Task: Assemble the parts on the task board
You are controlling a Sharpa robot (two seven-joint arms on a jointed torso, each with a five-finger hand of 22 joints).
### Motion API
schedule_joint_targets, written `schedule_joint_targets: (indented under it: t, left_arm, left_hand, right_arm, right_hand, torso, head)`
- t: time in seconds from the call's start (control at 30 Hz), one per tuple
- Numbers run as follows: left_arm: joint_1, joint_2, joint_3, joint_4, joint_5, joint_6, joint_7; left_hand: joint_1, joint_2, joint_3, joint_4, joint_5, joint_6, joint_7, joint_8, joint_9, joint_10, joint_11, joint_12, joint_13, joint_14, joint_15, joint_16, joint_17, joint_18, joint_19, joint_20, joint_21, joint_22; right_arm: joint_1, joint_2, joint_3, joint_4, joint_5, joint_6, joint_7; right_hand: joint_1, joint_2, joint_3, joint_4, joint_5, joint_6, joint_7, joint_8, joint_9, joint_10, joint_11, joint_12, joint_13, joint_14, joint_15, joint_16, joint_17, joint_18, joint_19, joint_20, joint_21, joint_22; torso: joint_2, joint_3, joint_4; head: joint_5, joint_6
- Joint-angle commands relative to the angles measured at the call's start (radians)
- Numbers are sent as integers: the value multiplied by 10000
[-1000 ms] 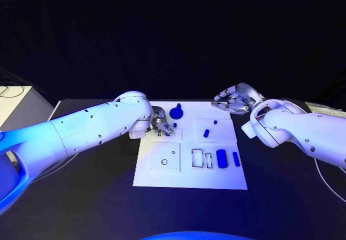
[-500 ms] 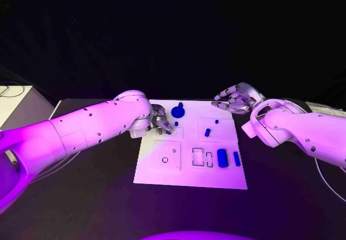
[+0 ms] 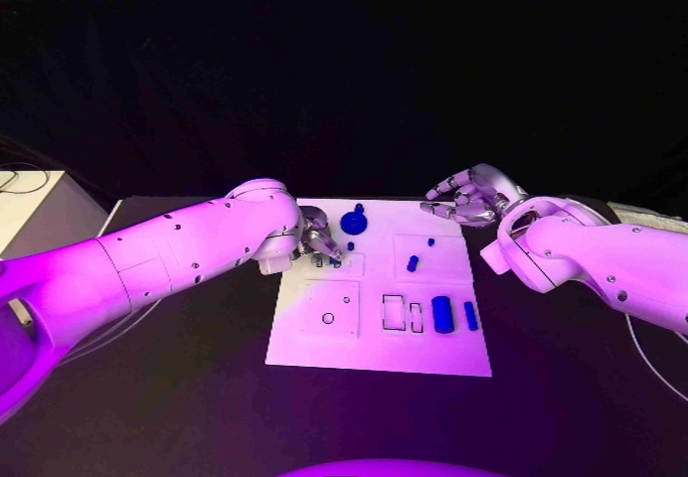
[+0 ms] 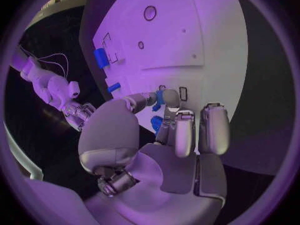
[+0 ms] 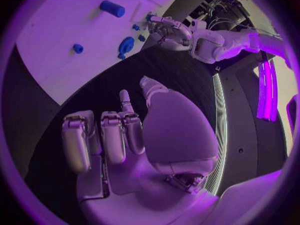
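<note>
peg: a small blue peg point(image 4: 160, 98) is sitting pinched between the left hand's point(image 3: 318, 246) thumb and fingertips point(image 4: 170, 101), just above the board point(image 3: 376, 348) near its far-left corner; in the head view only a speck of blue is showing at the fingertips
change: almost nothing is shifting across the last second; the left hand is staying over the same spot by the far-left corner, and the blue parts on the board are lying where they were; only the light is turning from blue to purple
meaning: as I judge it, the hand is pausing in fine alignment rather than travelling; the peg is probably not yet seated, and the insertion is still waiting to be done
peg to hand: the peg is lying at the tips, ahead of the palm, with the remaining fingers curling alongside it; whether it is already touching the board I cannot tell
other parts: a round blue knob point(image 3: 353, 223) is lying close to the far edge, just beside the left hand; a short piece point(image 3: 412, 263) is resting nearer the right edge; two longer blocks point(image 3: 441, 314) are lying toward the near-right corner
right hand: the right hand point(image 3: 469, 199) is hovering off the far-right corner, fingers curling inward, gripping nothing
</note>
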Motion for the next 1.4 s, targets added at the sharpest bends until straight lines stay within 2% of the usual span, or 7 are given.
schedule_joint_targets:
  t: [0.03, 0.47, 0.67, 0.97, 1.27, 1.33, 1.4]
  left_arm:
    - [-49, 72, -23, 39, 250, -36, 101]
    - [-41, -10, 7, 87, 548, 356, 97]
    - [3, -55, 158, 33, 646, 1175, 43]
    - [281, 190, 282, -318, 575, 2469, -55]
    - [456, 634, 297, -908, 231, 2908, -89]
    - [481, 751, 297, -1068, 140, 2954, -95]
    - [507, 894, 294, -1270, 29, 3009, -101]
  left_hand:
    - [172, 95, 1477, -1456, 31, 105, -27, 30, 33, -72, -57, -13, 39, 920, 97, -32, 2270, 72, 9, 71, -34, 19]
    - [276, 89, 1574, -1601, 30, 190, -27, 29, 58, -23, -60, 22, 77, 940, 96, 0, 2329, 68, 23, 76, -19, 50]
    - [339, 57, 1630, -1684, 53, 223, -25, 25, 75, -5, -61, 36, 95, 950, 95, 17, 2361, 69, 18, 78, -17, 50]
    - [406, -99, 1731, -1829, 148, 323, -28, 28, 122, 107, -66, 134, 259, 992, 90, 84, 2489, 52, 67, 83, 27, 145]
    - [392, -140, 1761, -1828, 256, 402, -44, 30, 151, 228, -82, 195, 334, 1018, 80, 124, 2565, 28, 139, 81, 80, 263]
    - [370, -160, 1780, -1814, 353, 432, -56, 33, 180, 276, -89, 211, 355, 1025, 71, 137, 2588, 23, 159, 77, 96, 296]
    - [239, -247, 1779, -1763, 1123, 531, -105, 93, 325, 439, -135, 286, 468, 1037, 33, 156, 2625, 1, 232, 51, 152, 413]
  right_arm:
    - [-6, 10, 3, -2, -91, 160, 37]
    - [-24, 29, 3, -18, -91, 182, 38]
    - [-27, 25, 3, -20, -91, 180, 34]
    - [-28, 57, 2, -28, -91, 179, 29]
    - [-28, 79, 2, -27, -91, 171, 29]
    - [-28, 81, 2, -24, -91, 168, 28]
    - [-28, 85, 2, -21, -91, 165, 28]
  right_hand:
    - [-89, 23, 79, -1, 38, -73, 11, 54, -10, 839, 72, -52, 2468, 882, 82, -41, 1872, -115, 993, 93, -56, 2556]
    - [-89, 23, 79, -1, 38, -73, 11, 54, -10, 839, 72, -52, 2468, 882, 82, -41, 1872, -115, 993, 93, -56, 2556]
    - [-113, 19, 94, -3, 40, -85, 11, 69, -9, 845, 71, -45, 2473, 881, 81, -44, 1867, -113, 989, 92, -64, 2551]
    - [-113, 19, 94, -3, 40, -85, 11, 69, -9, 845, 71, -45, 2473, 881, 81, -44, 1867, -113, 989, 92, -64, 2551]
    - [-113, 19, 94, -3, 40, -85, 11, 69, -9, 845, 71, -45, 2473, 881, 81, -44, 1867, -113, 989, 92, -64, 2551]
    - [-113, 19, 94, -3, 40, -85, 11, 69, -9, 845, 71, -45, 2473, 881, 81, -44, 1867, -113, 989, 92, -64, 2551]
    - [-113, 19, 94, -3, 40, -85, 11, 69, -9, 845, 71, -45, 2473, 881, 81, -44, 1867, -113, 989, 92, -64, 2551]
  torso:
    - [6, -2, -1]
    - [-1, 7, -14]
    - [4, 18, -6]
    - [9, 8, -22]
    - [6, 3, -6]
    - [3, 3, 2]
    - [-4, 6, 3]
  head:
    - [2, 12]
    - [4, 13]
    - [-1, 12]
    - [27, 48]
    - [29, 56]
    - [29, 60]
    - [48, 70]
